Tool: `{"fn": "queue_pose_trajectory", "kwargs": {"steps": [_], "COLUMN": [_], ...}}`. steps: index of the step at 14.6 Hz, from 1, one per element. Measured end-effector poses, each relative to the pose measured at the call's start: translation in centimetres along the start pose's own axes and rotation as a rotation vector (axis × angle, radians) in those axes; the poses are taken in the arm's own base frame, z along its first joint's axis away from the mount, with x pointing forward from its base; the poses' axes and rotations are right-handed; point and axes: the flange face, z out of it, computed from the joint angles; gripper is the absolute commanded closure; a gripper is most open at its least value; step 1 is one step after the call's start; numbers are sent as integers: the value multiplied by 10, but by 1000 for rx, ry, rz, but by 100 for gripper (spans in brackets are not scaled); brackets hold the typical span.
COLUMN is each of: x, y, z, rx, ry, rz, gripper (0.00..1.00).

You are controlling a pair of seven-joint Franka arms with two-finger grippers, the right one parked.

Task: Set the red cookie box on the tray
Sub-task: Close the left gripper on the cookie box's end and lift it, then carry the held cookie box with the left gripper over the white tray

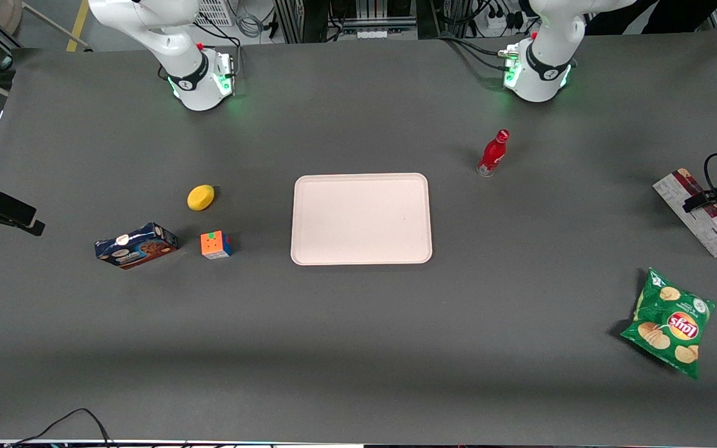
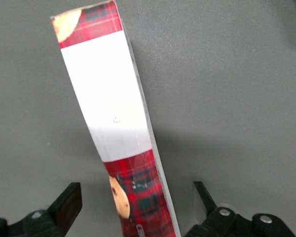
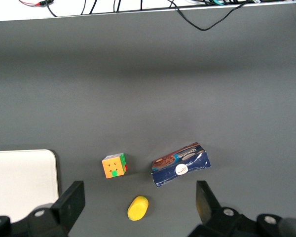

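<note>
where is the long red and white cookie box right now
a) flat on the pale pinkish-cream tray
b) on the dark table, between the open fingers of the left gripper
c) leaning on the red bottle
b: the red and white cookie box lies on the dark table, with the left gripper open astride it; the pale pinkish-cream tray holds nothing.

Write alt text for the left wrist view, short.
The left arm's gripper hangs open above the red cookie box, one finger on each side of the box's cookie-picture end, neither touching it. The long slim carton lies on the dark grey table, showing a white middle panel between red plaid ends.
</note>
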Motion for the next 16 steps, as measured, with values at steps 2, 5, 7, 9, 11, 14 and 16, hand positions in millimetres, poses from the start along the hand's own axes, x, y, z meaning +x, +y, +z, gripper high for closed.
{"fn": "queue_pose_trajectory", "kwargs": {"steps": [2,5,7,9,11,14,16], "x": [-1,4,10,15,20,27,41], "y": [-4,-6,-7,-7,-6,-4,0], "z": [12,22,22,20,16,11,-1], "rx": [-13,-4,4,8,12,15,25], "ry": [10,4,7,14,25,37,63], "rz": [13,28,35,46,71,96,126], "gripper": [5,38,55,70,77,80,80]}}
